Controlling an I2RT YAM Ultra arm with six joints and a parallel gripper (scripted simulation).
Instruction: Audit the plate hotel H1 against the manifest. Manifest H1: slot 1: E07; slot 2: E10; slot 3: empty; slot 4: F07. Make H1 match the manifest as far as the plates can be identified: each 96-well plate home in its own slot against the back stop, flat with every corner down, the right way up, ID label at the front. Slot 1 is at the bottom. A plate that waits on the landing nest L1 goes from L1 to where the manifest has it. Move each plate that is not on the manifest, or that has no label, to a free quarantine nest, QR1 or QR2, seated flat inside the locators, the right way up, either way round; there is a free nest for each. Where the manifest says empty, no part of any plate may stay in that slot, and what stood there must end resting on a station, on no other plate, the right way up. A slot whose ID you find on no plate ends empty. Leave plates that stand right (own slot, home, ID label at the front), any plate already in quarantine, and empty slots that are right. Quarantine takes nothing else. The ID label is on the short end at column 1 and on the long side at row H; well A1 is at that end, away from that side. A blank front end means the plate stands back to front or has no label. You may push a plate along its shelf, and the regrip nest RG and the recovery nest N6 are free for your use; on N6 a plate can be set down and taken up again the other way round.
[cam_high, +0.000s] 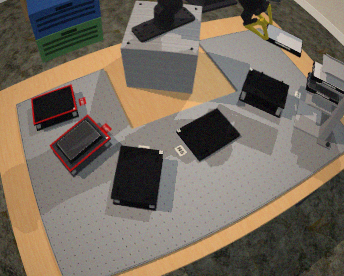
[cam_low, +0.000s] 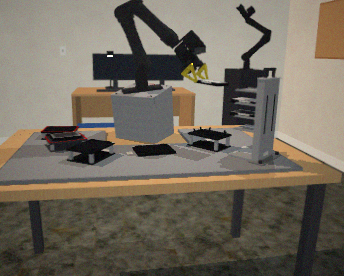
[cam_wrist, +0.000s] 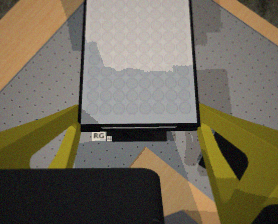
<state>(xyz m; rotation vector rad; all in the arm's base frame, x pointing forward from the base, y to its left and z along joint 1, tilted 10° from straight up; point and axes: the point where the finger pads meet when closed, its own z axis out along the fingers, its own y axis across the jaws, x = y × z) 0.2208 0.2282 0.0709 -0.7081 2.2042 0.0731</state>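
- Our claw (cam_wrist: 139, 150) stands wide, its yellow fingers on both long sides of a 96-well plate (cam_wrist: 137, 65), carried high over the surface (cam_low: 165, 165).
- The wrist view shows wells up, and the near end is sharp.
- The RG tag (cam_wrist: 99, 135) lies below, and the hotel (cam_low: 265, 117) stands well apart.
- We'd keep the plate level and descend slowly.
- Square it to the nest locators before opening.

Blue crate (cam_high: 62, 14) stacked on green crate (cam_high: 70, 39), seen on floor past table's far left corner. Dark monitor (cam_low: 120, 67) set on wooden desk (cam_low: 90, 93) against back wall. Black shelf cabinet (cam_low: 235, 100) placed right of desk. Cork board (cam_low: 330, 29) hung on right wall. Mottled carpet (cam_low: 150, 235) seen underfoot.
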